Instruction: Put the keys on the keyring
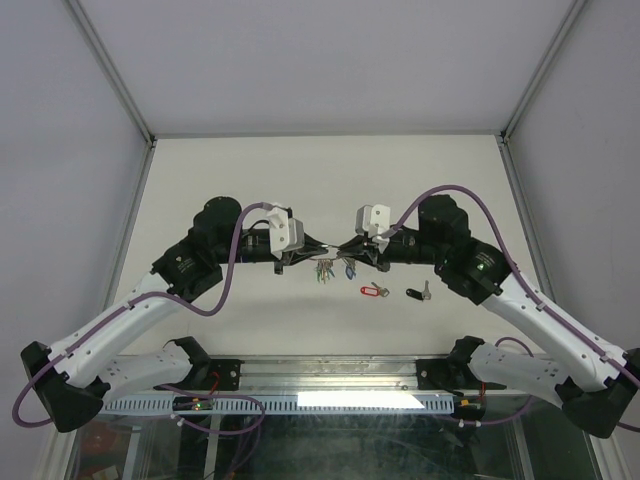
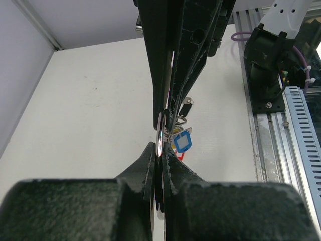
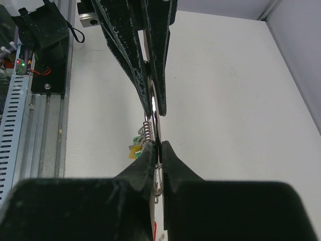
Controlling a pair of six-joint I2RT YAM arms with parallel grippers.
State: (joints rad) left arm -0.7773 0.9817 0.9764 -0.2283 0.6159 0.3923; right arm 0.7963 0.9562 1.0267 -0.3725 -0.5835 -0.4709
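keyring point(image 2: 159, 131) in left pincer point(image 2: 160, 152), right pincer point(image 3: 156, 146)

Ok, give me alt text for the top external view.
Over mid-table the left hand and right hand meet, both pinching a thin silver wire keyring whose tagged keys dangle below. A red-tagged silver key and a black-tagged silver key lie on the white table, slightly right of centre.

Bright even light, soft shadows, blurred wrist-view foregrounds
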